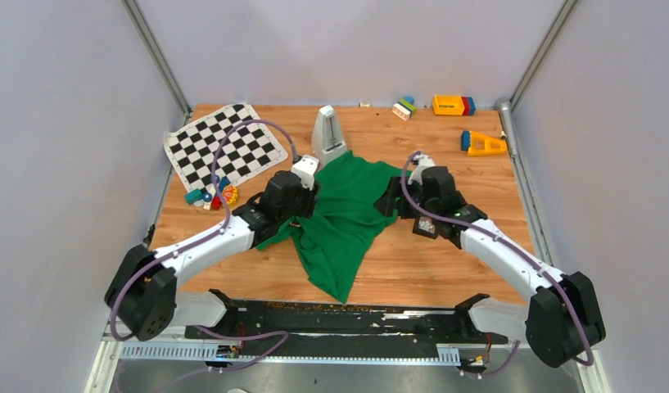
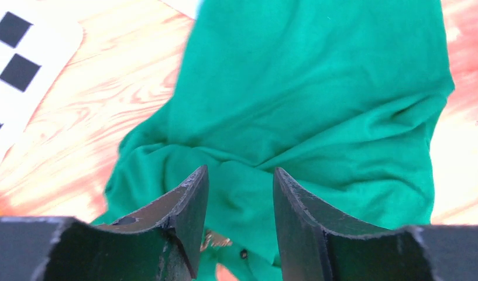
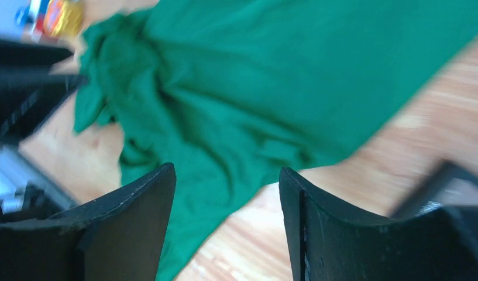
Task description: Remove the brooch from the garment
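The green garment [image 1: 341,214] lies crumpled on the wooden table between both arms. My left gripper [image 1: 305,187] is open over the garment's left edge; in the left wrist view its jaws [image 2: 240,171] stand apart over folded green cloth [image 2: 318,99]. Low between them, a tiny orange-brown speckled piece, the brooch [image 2: 217,239], shows on the cloth, partly hidden by the left finger. My right gripper [image 1: 390,203] is open at the garment's right edge; in the right wrist view [image 3: 226,170] it hangs over the cloth's hem [image 3: 224,105] and bare wood.
A chequered mat [image 1: 224,147] lies at the back left, with small coloured toys [image 1: 212,196] below it. A grey wedge-shaped object [image 1: 329,135] stands behind the garment. Toy blocks [image 1: 454,105] sit at the back right. A black square frame [image 1: 425,227] lies by the right arm.
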### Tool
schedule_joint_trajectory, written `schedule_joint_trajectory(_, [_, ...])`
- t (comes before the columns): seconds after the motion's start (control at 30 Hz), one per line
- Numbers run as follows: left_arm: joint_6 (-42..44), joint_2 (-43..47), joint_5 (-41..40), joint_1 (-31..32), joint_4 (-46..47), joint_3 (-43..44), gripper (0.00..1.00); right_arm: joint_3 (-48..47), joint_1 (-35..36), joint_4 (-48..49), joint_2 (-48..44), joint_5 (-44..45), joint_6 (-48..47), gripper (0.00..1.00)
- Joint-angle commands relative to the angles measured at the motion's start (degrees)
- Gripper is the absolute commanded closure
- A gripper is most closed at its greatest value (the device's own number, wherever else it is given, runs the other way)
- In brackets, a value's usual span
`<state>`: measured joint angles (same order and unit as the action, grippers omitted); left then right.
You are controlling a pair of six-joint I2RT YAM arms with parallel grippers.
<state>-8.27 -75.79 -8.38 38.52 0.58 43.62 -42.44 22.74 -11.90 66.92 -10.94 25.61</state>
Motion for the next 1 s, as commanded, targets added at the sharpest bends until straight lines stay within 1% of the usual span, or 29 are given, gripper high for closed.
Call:
schedule_joint_trajectory(0.0, [-7.0,8.0,-9.2,-0.8,-7.9,-1.4,0.50,2.3,10.3,10.4,3.2,-5.8,-1.9,0.34])
schedule_joint_trajectory(0.1, [-11.9,11.9,-7.7,-2.3,-11.1,-4.1,0.55,0.9,16.1,16.8,9.3,-8.3,-1.9,0.35])
schedule_joint_trajectory(0.2, [-16.0,16.3,-4.9,-4.2,-12.7,-7.3,0.56,-4.2,21.7,18.1,16.2,-7.2,-3.5,0.35])
schedule_joint_trajectory(0.27, [-18.7,18.8,-1.9,-5.6,-13.5,-9.6,0.57,-7.3,24.1,17.2,19.1,-4.5,-4.5,0.35])
schedule_joint_trajectory(0.47, [-23.6,23.0,1.2,-10.6,-17.2,-14.0,0.57,-12.2,24.9,18.8,25.8,-1.5,-4.1,0.34])
schedule_joint_trajectory(0.57, [-25.5,24.4,1.2,-12.3,-18.4,-15.3,0.58,-14.2,26.0,19.6,29.1,0.8,-3.7,0.35])
schedule_joint_trajectory(0.67, [-26.9,24.6,1.8,-13.6,-17.8,-16.3,0.58,-16.7,27.2,19.8,33.3,2.1,-3.4,0.35])
schedule_joint_trajectory(0.73, [-27.5,23.4,1.8,-14.2,-17.5,-16.4,0.58,-18.4,27.9,19.7,35.4,1.5,-3.2,0.35])
schedule_joint_trajectory(0.83, [-29.2,19.7,0.3,-15.8,-17.5,-16.2,0.59,-21.1,29.3,18.7,38.8,0.7,-3.1,0.34])
schedule_joint_trajectory(0.93, [-30.4,15.4,0.5,-17.7,-16.1,-16.2,0.59,-22.8,30.4,17.9,41.0,3.2,-3.1,0.34])
schedule_joint_trajectory(0.97, [-30.3,14.5,0.8,-18.5,-15.5,-16.2,0.59,-23.5,30.6,17.1,41.9,4.4,-3.1,0.36])
